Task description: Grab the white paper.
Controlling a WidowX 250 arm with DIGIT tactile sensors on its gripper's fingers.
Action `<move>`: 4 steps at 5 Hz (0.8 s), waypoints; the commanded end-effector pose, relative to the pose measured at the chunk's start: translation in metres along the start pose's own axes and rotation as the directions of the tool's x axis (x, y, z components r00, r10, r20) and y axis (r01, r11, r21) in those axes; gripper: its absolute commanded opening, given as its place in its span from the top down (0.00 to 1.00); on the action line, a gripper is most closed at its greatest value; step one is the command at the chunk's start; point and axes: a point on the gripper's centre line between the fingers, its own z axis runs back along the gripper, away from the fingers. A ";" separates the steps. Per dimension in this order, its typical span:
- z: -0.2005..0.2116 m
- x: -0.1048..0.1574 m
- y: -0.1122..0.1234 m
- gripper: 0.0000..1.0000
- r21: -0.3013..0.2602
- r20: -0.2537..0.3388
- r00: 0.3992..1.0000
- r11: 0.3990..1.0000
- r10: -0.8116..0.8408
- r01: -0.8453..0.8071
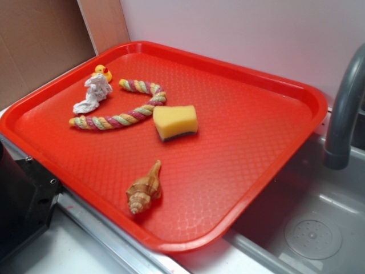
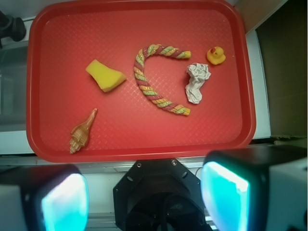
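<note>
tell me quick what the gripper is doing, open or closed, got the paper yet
Gripper: open, fingers wide apart, holding nothing. It is above the near edge of the tray; the white paper lies untouched beside the duck.

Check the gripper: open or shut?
Open. In the wrist view the gripper fingers stand wide apart, holding nothing, above the tray.

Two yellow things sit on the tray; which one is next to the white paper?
The rubber duck, just beside the white paper. The yellow sponge lies beside the rope.
</note>
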 end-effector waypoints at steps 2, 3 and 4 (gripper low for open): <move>-0.023 0.011 0.040 0.00 0.044 0.083 0.929 0.930 0.360 -0.364; -0.040 0.008 0.063 0.00 0.034 0.113 0.866 0.869 0.487 -0.493; -0.053 0.015 0.076 0.00 0.074 0.134 0.816 0.815 0.562 -0.574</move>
